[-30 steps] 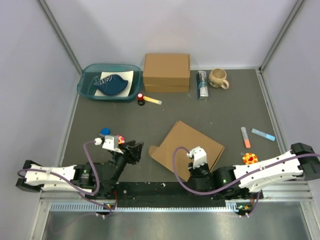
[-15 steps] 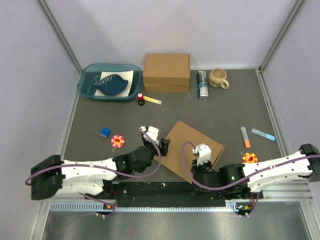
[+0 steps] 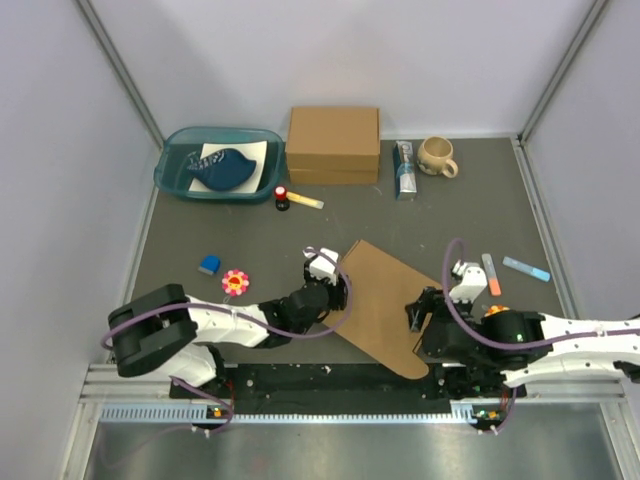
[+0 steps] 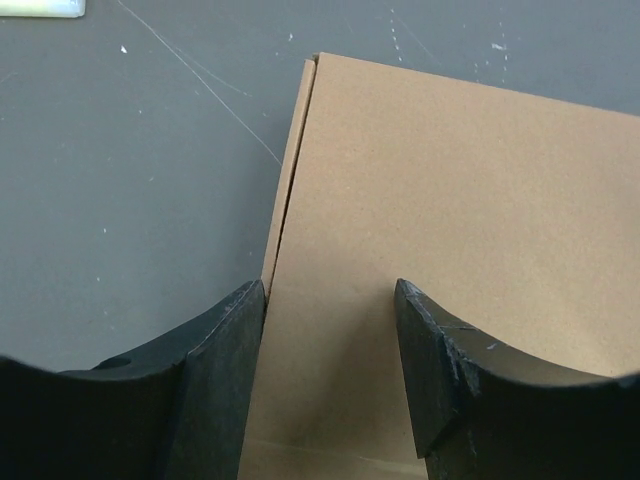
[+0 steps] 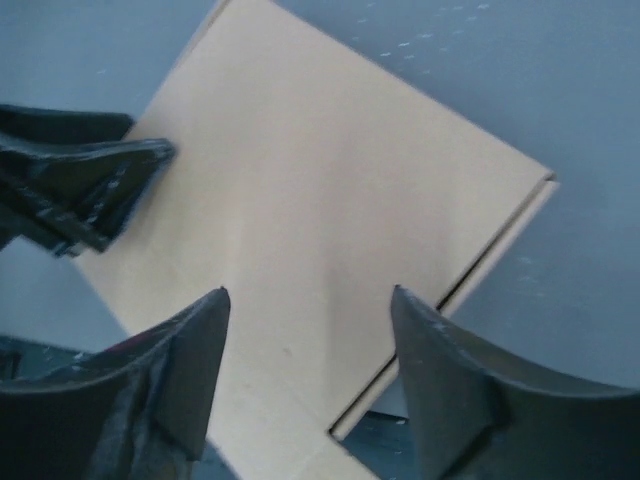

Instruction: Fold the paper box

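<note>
Centrally, your two grippers, left (image 4: 330, 295) and right (image 5: 310, 300), both spread apart, hover over opposite edges of one flat paper box (image 3: 385, 295).

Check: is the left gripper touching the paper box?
Cannot tell. Left wrist view: the left gripper is open over the paper box near its edge, but no contact or gap shows plainly. The top view only shows overlap.

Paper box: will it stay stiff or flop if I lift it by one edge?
Probably flexes somewhat: the paper box is a thin flat sheet, with separate layers showing at its edge. Likely light for its size, so a push may just slide it across the table.
</note>
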Controlling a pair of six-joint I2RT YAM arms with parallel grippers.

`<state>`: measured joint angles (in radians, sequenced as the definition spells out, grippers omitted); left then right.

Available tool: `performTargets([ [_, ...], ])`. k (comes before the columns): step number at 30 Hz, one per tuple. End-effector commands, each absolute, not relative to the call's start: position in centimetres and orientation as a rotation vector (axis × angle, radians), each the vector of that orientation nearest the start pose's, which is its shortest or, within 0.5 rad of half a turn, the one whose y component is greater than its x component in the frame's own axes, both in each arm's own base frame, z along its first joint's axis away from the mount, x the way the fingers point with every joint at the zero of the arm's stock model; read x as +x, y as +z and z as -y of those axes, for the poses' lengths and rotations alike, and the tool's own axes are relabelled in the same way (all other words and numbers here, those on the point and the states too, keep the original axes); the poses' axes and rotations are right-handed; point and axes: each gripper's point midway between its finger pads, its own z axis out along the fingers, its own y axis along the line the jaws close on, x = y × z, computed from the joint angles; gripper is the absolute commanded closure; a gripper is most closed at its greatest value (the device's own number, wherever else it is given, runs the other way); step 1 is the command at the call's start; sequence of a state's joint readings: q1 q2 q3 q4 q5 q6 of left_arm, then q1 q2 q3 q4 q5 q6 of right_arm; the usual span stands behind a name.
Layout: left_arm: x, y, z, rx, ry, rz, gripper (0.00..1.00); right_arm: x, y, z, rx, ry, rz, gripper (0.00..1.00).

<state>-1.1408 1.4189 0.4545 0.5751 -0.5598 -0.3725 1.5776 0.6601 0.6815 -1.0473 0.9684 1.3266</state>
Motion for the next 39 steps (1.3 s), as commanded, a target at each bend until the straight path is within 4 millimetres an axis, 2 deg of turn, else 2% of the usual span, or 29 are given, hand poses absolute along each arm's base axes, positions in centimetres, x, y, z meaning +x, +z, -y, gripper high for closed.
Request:
performTargets([
  [1, 21.7, 2.9, 28.3, 0.365, -0.423, -2.044, 0.4, 13.0, 14.4, -11.5, 0.215, 0.312, -2.157, 0.27],
  [3, 21.6, 2.2, 28.2, 0.366, -0.413, -2.058, 0.41, 12.6, 13.1, -11.1, 0.279, 0.298, -2.213, 0.2],
  [7, 21.9, 2.5, 27.6, 0.314, -0.394, -2.05, 0.4, 11.6, 10.0, -10.7, 0.348, 0.294, -2.284, 0.17],
  [9, 22.2, 3.4, 27.0, 0.273, -0.385, -2.033, 0.4, 11.5, 9.6, -12.1, 0.359, 0.384, -2.287, 0.18],
  [10, 22.1, 3.3, 26.5, 0.271, -0.363, -2.04, 0.4, 11.3, 8.5, -12.0, 0.356, 0.383, -2.3, 0.19],
  [11, 22.5, 4.2, 26.2, 0.243, -0.352, -2.019, 0.39, 11.4, 8.4, -12.8, 0.373, 0.432, -2.291, 0.19],
  [13, 22.6, 4.9, 25.6, 0.225, -0.335, -2.008, 0.39, 11.4, 7.3, -12.9, 0.388, 0.439, -2.304, 0.2],
  [15, 22.6, 5.6, 24.8, 0.212, -0.323, -1.995, 0.38, 11.8, 7.2, -14.3, 0.351, 0.487, -2.301, 0.2],
  [16, 22.4, 5.6, 24.4, 0.209, -0.318, -1.995, 0.38, 12.0, 6.5, -14.4, 0.363, 0.467, -2.327, 0.2],
  [17, 22.4, 6.0, 24.0, 0.201, -0.31, -1.991, 0.38, 12.1, 6.2, -14.7, 0.281, 0.449, -2.342, 0.2],
  [18, 22.3, 6.1, 23.7, 0.189, -0.309, -1.991, 0.38, 12.9, 6.7, -16.0, 0.291, 0.508, -2.325, 0.2],
  [19, 22.2, 6.0, 23.2, 0.181, -0.297, -1.998, 0.38, 12.7, 5.9, -16.5, 0.261, 0.498, -2.374, 0.2],
  [20, 22.0, 6.2, 22.7, 0.171, -0.294, -1.999, 0.38, 13.6, 5.8, -16.4, 0.242, 0.467, -2.374, 0.21],
  [21, 22.1, 6.3, 22.2, 0.148, -0.288, -1.997, 0.38, 14.3, 6.3, -17.4, 0.24, 0.508, -2.358, 0.22],
  [22, 21.9, 6.1, 21.8, 0.145, -0.285, -1.998, 0.37, 14.4, 5.6, -17.8, 0.214, 0.49, -2.391, 0.23],
  [25, 22.0, 6.8, 20.9, 0.105, -0.296, -1.986, 0.37, 16.4, 5.8, -18.3, 0.167, 0.48, -2.382, 0.29],
  [27, 22.4, 6.9, 20.2, 0.081, -0.285, -1.993, 0.36, 17.6, 5.3, -18.0, 0.188, 0.443, -2.391, 0.31],
  [30, 23.2, 8.2, 19.7, 0.039, -0.306, -1.977, 0.34, 18.8, 5.2, -17.9, 0.17, 0.421, -2.387, 0.32],
  [33, 24.1, 11.4, 19.3, -0.02, -0.388, -1.904, 0.29, 19.8, 5.6, -17.8, 0.15, 0.391, -2.371, 0.3],
  [34, 24.4, 13.4, 19.1, -0.058, -0.441, -1.848, 0.27, 20.0, 5.6, -17.8, 0.135, 0.376, -2.366, 0.3],
  [36, 25.2, 15.4, 18.2, -0.108, -0.474, -1.794, 0.23, 20.4, 5.7, -17.8, 0.121, 0.362, -2.366, 0.29],
  [37, 25.5, 17.0, 17.8, -0.133, -0.504, -1.749, 0.22, 20.7, 5.7, -17.7, 0.117, 0.353, -2.364, 0.29],
  [39, 26.5, 18.4, 17.1, -0.145, -0.531, -1.715, 0.2, 21.3, 6.0, -17.9, 0.104, 0.355, -2.354, 0.28],
])
